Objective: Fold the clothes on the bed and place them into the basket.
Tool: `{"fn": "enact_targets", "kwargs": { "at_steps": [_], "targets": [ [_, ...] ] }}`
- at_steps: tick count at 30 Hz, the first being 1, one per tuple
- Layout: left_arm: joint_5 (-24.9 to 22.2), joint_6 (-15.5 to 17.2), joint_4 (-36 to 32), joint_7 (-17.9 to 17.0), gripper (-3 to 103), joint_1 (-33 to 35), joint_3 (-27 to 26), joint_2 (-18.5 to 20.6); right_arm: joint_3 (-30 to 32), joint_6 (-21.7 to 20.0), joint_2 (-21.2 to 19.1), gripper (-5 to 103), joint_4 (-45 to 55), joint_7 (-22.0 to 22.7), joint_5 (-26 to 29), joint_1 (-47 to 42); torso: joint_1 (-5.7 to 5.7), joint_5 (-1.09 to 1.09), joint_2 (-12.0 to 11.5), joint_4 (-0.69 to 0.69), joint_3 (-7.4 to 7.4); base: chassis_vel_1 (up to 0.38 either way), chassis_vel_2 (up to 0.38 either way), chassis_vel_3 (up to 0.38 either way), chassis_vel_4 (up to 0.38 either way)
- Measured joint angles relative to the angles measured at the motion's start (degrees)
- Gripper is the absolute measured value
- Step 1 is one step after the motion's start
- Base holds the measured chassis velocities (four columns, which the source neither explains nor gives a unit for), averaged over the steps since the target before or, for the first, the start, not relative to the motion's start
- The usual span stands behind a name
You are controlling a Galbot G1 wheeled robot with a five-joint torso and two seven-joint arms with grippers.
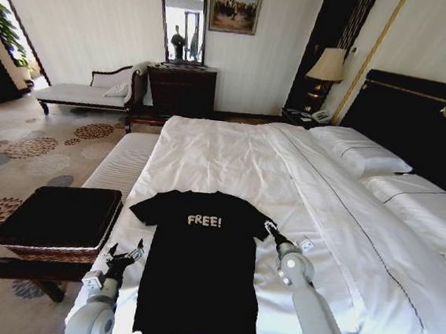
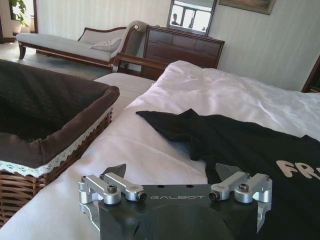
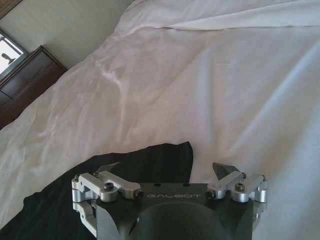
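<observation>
Both grippers spread wide, only the right over the flat shirt.

The left gripper [image 1: 124, 254] hangs open beside the black "FREE!" T-shirt's [image 1: 200, 267] left edge; the right gripper [image 1: 269, 229] gapes over its right sleeve. The shirt lies unfolded on the white-sheeted bed [image 1: 232, 156], the brown wicker basket [image 1: 61, 219] nearby.

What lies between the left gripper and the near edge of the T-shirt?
Only bare white sheet of the bed. In the head view the open left gripper hovers beside the T-shirt, basket on its other side.
</observation>
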Motion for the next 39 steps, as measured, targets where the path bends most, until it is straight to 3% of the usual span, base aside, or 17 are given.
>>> {"fn": "enact_targets", "kwargs": {
  "at_steps": [9, 15, 18, 20, 23, 26, 28, 30, 31, 34, 38, 39],
  "targets": [
    [2.54, 0.2, -0.55, 0.25, 100, 0.14, 1.68, 0.52, -0.72, 0.52, 1.11, 100, -9.15, -2.86, -1.27, 6.0, 0.0, -0.01, 0.0, 0.0, 0.0, 0.0, 0.0, 0.0, 0.0],
    [2.8, 0.25, -0.76, 0.43, 100, 0.67, 1.85, -0.05, -0.2, 0.52, 1.12, 101, -10.24, -3.3, -0.78, 6.71, 0.0, -0.01, 0.0, -0.01, 0.0, 0.0, 0.0, 0.0, 0.0],
    [2.8, 0.17, -0.76, 0.57, 100, 1.01, 1.82, -0.09, 0.17, 0.5, 1.38, 88, -10.37, -3.33, -0.14, 6.64, 0.0, -0.01, 0.0, 0.0, 0.0, 0.0, 0.0, 0.0, 0.0],
    [2.8, 0.16, -0.76, 0.58, 100, 1.03, 1.83, -0.07, 0.22, 0.5, 1.42, 88, -10.37, -3.32, -0.08, 6.53, 0.0, -0.02, 0.0, 0.0, -0.01, 0.0, 0.0, 0.0, 0.0],
    [2.75, 0.13, -0.89, 0.6, 100, 0.98, 1.82, -0.02, 0.55, 0.44, 1.77, 72, -10.35, -3.34, 0.36, 5.96, 0.0, -0.01, 0.0, -0.02, -0.01, 0.0, 0.0, 0.0, 0.0],
    [2.75, 0.13, -0.94, 0.6, 100, 0.97, 1.82, -0.02, 0.61, 0.41, 1.83, 72, -10.34, -3.35, 0.44, 5.92, 0.0, -0.01, 0.0, -0.01, 0.0, 0.0, 0.0, 0.0, 0.0],
    [2.25, 0.31, -1.44, 0.54, 100, 0.85, 1.83, 0.01, 0.86, 0.28, 2.07, 50, -10.34, -3.44, 1.14, 5.58, 0.0, -0.01, 0.0, -0.01, 0.0, 0.0, 0.0, 0.0, 0.0],
    [1.15, 0.62, -1.55, 0.39, 100, 0.75, 1.74, 0.03, 0.91, 0.11, 2.21, 39, -10.11, -3.16, 1.95, 5.4, 0.0, -0.01, 0.0, 0.0, 0.0, 0.0, 0.0, 0.0, 0.0],
    [1.15, 0.62, -1.55, 0.39, 100, 0.75, 1.74, 0.03, 0.91, 0.11, 2.21, 39, -10.11, -3.16, 1.95, 5.4, 0.0, -0.01, 0.0, 0.0, 0.0, 0.0, 0.0, 0.0, 0.0],
    [0.36, 0.63, -1.46, 0.2, 100, 0.59, 1.47, 0.41, 0.94, 0.07, 2.33, 23, -10.23, -3.06, 1.9, 5.17, 0.0, -0.01, 0.0, 0.0, -0.01, 0.0, 0.0, 0.0, 0.0],
    [0.26, 0.63, -1.5, 0.18, 100, 0.58, 1.45, 0.58, 1.0, 0.07, 2.32, 18, -10.34, -3.09, 1.84, 5.07, 0.0, 0.0, 0.0, 0.0, 0.0, 0.0, 0.0, 0.0, 0.0],
    [0.26, 0.66, -1.57, 0.17, 100, 0.58, 1.45, 0.58, 1.05, 0.06, 2.29, 7, -10.35, -3.12, 1.84, 5.05, 0.0, -0.01, 0.0, 0.0, 0.0, 0.0, 0.0, 0.0, 0.0]
  ]
}}
